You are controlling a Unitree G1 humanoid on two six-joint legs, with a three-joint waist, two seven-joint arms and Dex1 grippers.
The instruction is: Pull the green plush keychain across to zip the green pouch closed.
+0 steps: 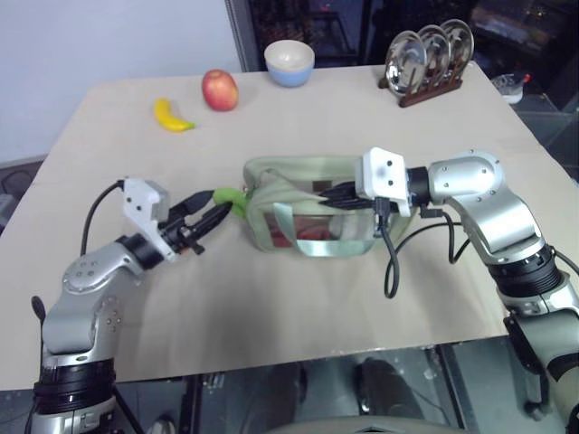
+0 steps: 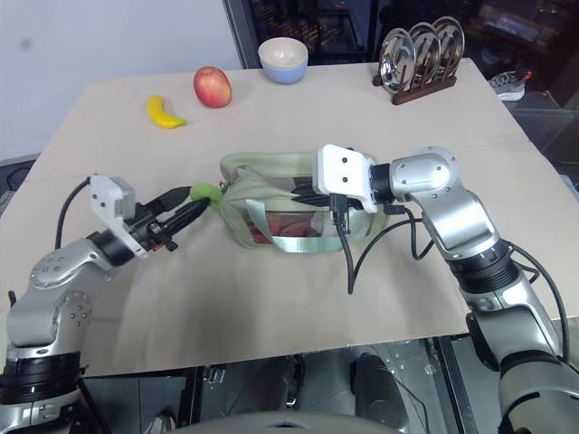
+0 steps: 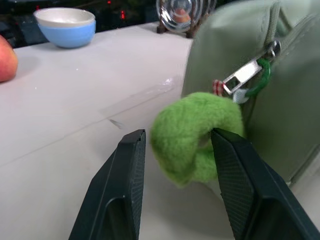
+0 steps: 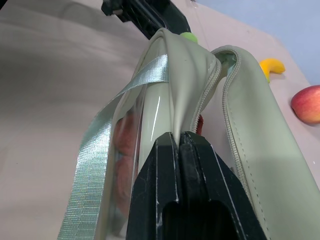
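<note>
My left gripper [image 3: 175, 192] has its two fingers [image 3: 122, 190] apart, one on each side of the green plush keychain [image 3: 197, 137]. The fuzzy keychain sits right between them, but they are not squeezing it yet. It hangs from the metal zipper pull [image 3: 247, 75] at the end of the green pouch [image 1: 298, 212] nearest my left arm. I think I put my fingers there so I can pinch the keychain and tug it along the zipper.

My right gripper [image 4: 180, 150] is pressed tight together on the top edge of the pouch. It holds the soft bag still, so the bag won't slide when I pull. The zipper looks open along the top, so the zipping is not done.

My left arm reaches in low and flat over the table [image 1: 298, 307], pointing at the pouch's end. My right arm bends across from the other side, pointing a little down.

Far back are a banana [image 1: 172, 116], an apple [image 1: 220, 89] and a bowl [image 1: 289, 61].
</note>
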